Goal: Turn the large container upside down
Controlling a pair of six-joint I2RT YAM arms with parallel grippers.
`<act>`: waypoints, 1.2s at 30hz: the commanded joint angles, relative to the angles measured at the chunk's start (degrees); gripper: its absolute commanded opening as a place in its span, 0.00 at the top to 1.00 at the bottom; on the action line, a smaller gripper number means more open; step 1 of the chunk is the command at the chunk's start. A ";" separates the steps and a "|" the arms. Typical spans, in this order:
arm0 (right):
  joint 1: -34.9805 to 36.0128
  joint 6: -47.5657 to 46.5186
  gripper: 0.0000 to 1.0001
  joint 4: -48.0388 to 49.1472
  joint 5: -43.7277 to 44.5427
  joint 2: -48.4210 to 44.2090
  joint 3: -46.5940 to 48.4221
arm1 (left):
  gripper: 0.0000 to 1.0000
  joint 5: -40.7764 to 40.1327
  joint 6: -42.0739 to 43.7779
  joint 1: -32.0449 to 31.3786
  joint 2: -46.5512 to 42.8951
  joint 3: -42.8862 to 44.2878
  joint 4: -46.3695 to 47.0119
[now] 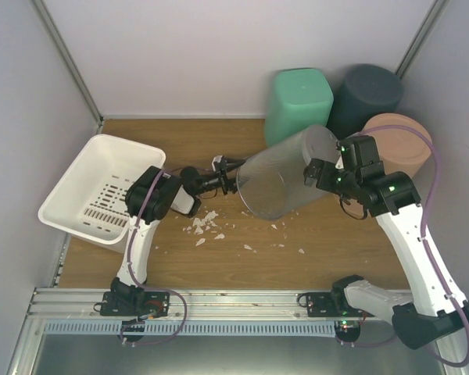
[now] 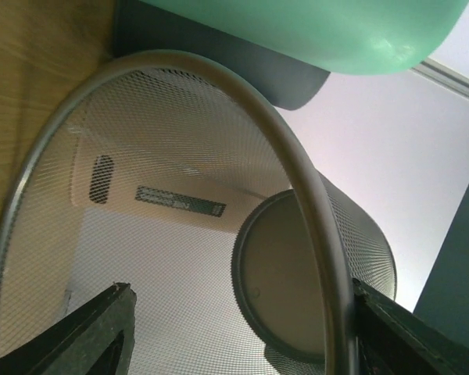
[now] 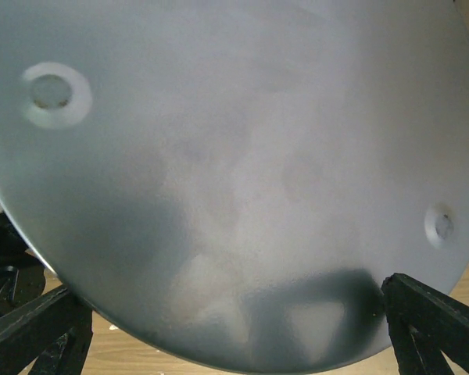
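Item: large grey wire-mesh container (image 1: 285,176) with a solid round base, tilted with its base end raised at mid-desk over the wooden desk (image 1: 180,141). We note its long axis running from the open mouth at near left to the base at far right. The left pincer (image 1: 228,173) sits at the mouth rim. In its wrist view we find the fingers (image 2: 102,332) spread wide, the rim arching between them close to the right-hand one, not pinched. The right pincer (image 1: 313,173) faces the base disc (image 3: 242,156), likewise spread, with the disc filling its view. We judge both arms about equally near, one at each end of the axis. The upending likely turns on raising the base end further over the mouth. White paper scraps (image 1: 205,226) lie below the mouth.
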 commanded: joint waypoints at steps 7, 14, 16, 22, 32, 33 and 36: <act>0.41 -0.55 0.00 2.17 -5.21 2.59 1.34 | 0.28 9.50 2.41 3.21 -1.93 -4.76 6.64; 1.40 -3.41 0.00 9.21 -16.14 1.19 0.69 | 0.27 13.10 8.74 3.66 -2.99 -2.66 -1.24; 1.81 -3.42 0.00 11.09 -19.06 0.45 -0.13 | 0.26 14.05 11.87 3.91 -3.59 -2.05 -5.55; 3.13 -3.65 0.00 11.69 -20.53 0.28 -2.33 | 0.25 14.01 22.63 4.55 -6.86 -0.86 -22.36; 5.10 -3.39 0.00 16.21 -25.33 -1.01 -4.76 | 0.23 7.87 50.46 3.57 -8.67 15.12 -68.16; 5.64 -3.42 0.00 16.98 -25.95 -1.11 -5.36 | 0.22 7.04 52.20 3.25 -8.36 16.93 -71.54; 7.02 -3.63 0.00 17.99 -26.17 -0.77 -6.49 | 0.22 4.18 57.75 2.08 -7.32 21.99 -81.41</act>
